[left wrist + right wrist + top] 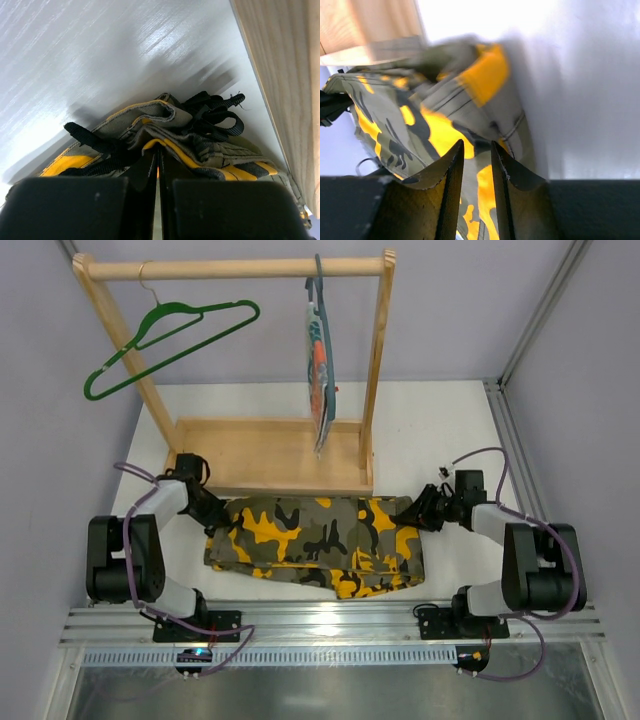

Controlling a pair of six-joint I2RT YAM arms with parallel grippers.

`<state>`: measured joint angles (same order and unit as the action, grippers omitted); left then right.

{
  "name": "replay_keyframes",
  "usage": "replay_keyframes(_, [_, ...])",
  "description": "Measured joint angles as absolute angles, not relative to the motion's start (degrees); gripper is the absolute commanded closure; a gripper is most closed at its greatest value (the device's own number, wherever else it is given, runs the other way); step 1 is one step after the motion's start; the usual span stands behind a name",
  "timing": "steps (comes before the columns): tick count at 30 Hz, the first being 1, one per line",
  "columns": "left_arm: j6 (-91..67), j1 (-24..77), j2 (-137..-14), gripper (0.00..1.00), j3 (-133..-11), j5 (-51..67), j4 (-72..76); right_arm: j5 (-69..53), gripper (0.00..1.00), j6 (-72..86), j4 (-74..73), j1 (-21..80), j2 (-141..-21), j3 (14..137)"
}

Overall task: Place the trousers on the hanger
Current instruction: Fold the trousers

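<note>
The camouflage trousers (315,545) lie folded on the white table in front of the wooden rack. My left gripper (215,515) is at their left end. In the left wrist view its jaws (158,150) are shut, pinching a yellow-edged fold of the waistband (170,122) near the black belt loops. My right gripper (412,512) is at the trousers' right end. In the right wrist view the fingers (477,145) stand a little apart with trouser fabric (435,130) bunched between them. The green hanger (170,340) hangs tilted from the left of the rack's rail, away from both grippers.
The wooden rack (270,455) has a flat base just behind the trousers and two uprights. A grey-blue hanger with a striped cloth (320,360) hangs at the right of the rail. An aluminium rail (330,620) runs along the near edge.
</note>
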<state>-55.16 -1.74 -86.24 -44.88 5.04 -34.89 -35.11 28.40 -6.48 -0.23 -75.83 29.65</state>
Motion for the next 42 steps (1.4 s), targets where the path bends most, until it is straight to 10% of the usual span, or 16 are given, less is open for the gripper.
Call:
replay_keyframes(17, [-54.74,-2.85,-77.65,0.84,-45.28,-4.86,-46.57,-32.47,0.66,27.97,-13.93,-2.87,-74.85,38.63])
replay_keyframes(22, [-54.22,-2.90,-71.42,0.77,-44.69,-2.20,-45.91,-34.59,0.80,28.62,-14.90,-2.85,-74.46,39.09])
replay_keyframes(42, [-51.92,-1.19,-84.90,0.82,-44.49,8.95,-32.67,-36.05,0.85,31.66,-5.17,-2.70,-89.27,37.78])
